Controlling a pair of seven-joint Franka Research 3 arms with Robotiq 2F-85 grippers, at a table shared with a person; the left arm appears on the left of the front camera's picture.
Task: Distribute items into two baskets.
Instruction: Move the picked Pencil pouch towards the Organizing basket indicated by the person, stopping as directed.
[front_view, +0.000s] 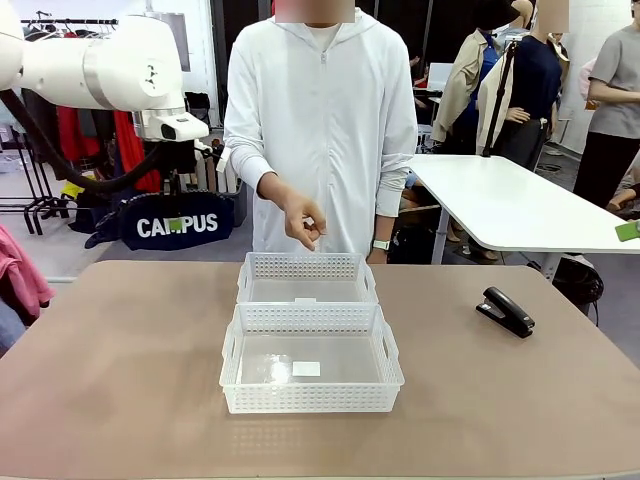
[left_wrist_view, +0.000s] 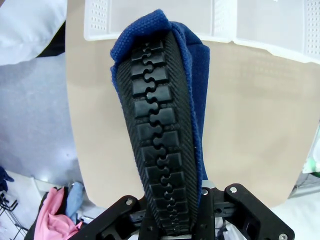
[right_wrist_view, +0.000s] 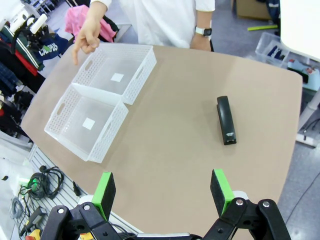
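Observation:
My left gripper (front_view: 175, 216) hangs above the table's far left corner, shut on the navy "CAMPUS" pouch (front_view: 205, 226). In the left wrist view the pouch (left_wrist_view: 160, 115) rises zipper-up from between the jaws of that gripper (left_wrist_view: 172, 216). Two white lattice baskets sit end to end at mid-table, the far basket (front_view: 305, 266) and the near basket (front_view: 310, 398). The black stapler (front_view: 505, 311) lies on the table's right side. My right gripper (right_wrist_view: 162, 192) hovers open above the table's edge, with the stapler (right_wrist_view: 226, 120) ahead of it and nothing between its green pads.
A person in a white top stands at the far side, one hand (front_view: 303, 226) pointing down over the far basket (right_wrist_view: 142, 75). The near basket (right_wrist_view: 112, 132) has a white label on its clear bottom. A white table (front_view: 520, 205) stands behind on the right.

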